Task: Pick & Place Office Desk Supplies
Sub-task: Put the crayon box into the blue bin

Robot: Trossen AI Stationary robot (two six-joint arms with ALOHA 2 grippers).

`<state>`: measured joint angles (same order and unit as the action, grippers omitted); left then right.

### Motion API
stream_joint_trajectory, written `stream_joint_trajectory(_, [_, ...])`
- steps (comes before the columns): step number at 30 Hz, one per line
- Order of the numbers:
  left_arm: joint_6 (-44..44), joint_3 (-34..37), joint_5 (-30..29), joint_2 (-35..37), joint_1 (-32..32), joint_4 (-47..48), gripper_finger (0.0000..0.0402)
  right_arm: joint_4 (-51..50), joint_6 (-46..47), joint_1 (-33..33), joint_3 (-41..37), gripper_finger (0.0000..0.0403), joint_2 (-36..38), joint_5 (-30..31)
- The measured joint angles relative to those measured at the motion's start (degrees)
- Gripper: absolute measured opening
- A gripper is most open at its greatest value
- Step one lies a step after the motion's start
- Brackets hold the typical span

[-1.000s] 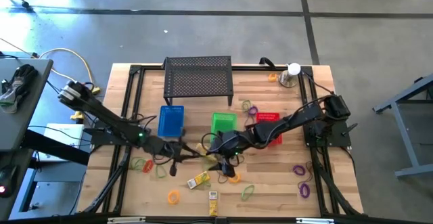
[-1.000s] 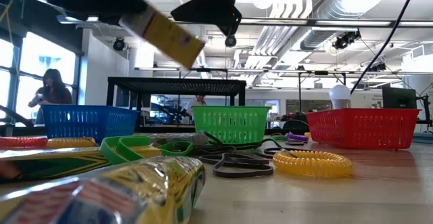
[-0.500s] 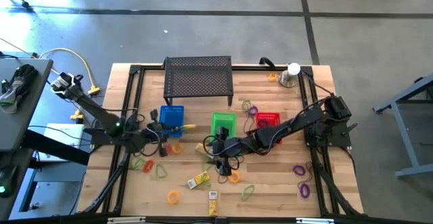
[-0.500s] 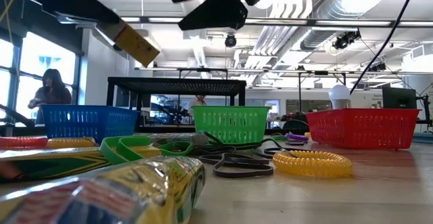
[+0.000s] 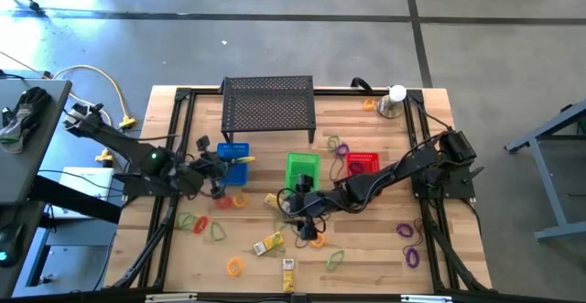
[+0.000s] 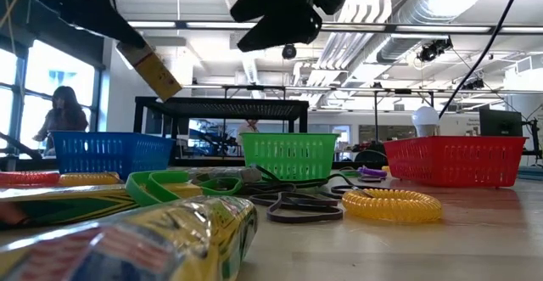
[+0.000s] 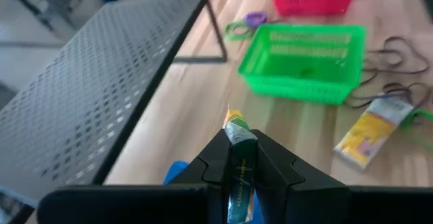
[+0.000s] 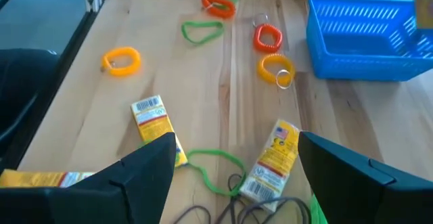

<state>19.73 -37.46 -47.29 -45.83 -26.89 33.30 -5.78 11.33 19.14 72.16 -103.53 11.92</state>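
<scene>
Left gripper (image 5: pixel 222 161) is clamped narrow on a yellow packet (image 7: pixel 238 135), held in the air over the blue basket (image 5: pixel 232 163), at about 9 o'clock from the green basket (image 5: pixel 302 167). Right gripper (image 5: pixel 305 213) hangs above the table with its fingers spread wide and nothing between them, at 6 o'clock from the green basket. Below it lie two more yellow packets (image 8: pixel 272 160), a green loop (image 8: pixel 215 163) and dark loops (image 6: pixel 297 205). An orange coil (image 8: pixel 121 60) lies apart from these.

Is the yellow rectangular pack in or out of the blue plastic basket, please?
Out: the left gripper holds the yellow rectangular pack above the blue plastic basket.
</scene>
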Motion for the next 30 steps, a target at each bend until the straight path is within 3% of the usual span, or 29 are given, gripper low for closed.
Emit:
stream_joint_trajectory(3, [1.2,-2.0,0.7,-0.2,2.3,6.0,0.0037,-0.7,0.0,0.0,0.0,0.0299,0.0,0.0])
stream_joint_trajectory(9, [1.4,-2.6,8.1,-0.6,6.3,9.2,0.0037,-3.1,1.4,0.0,0.0,0.0299,0.0,-0.1])
stream_joint_trajectory(23, [-3.0,-4.6,8.2,-1.3,8.9,9.7,0.0037,-4.7,2.3,0.0,0.0,0.0299,0.0,-0.5])
stream_joint_trajectory(30, [-0.5,-10.0,10.5,-1.3,7.5,20.8,0.0037,-5.1,2.3,0.0,0.0,0.0299,0.0,-0.5])
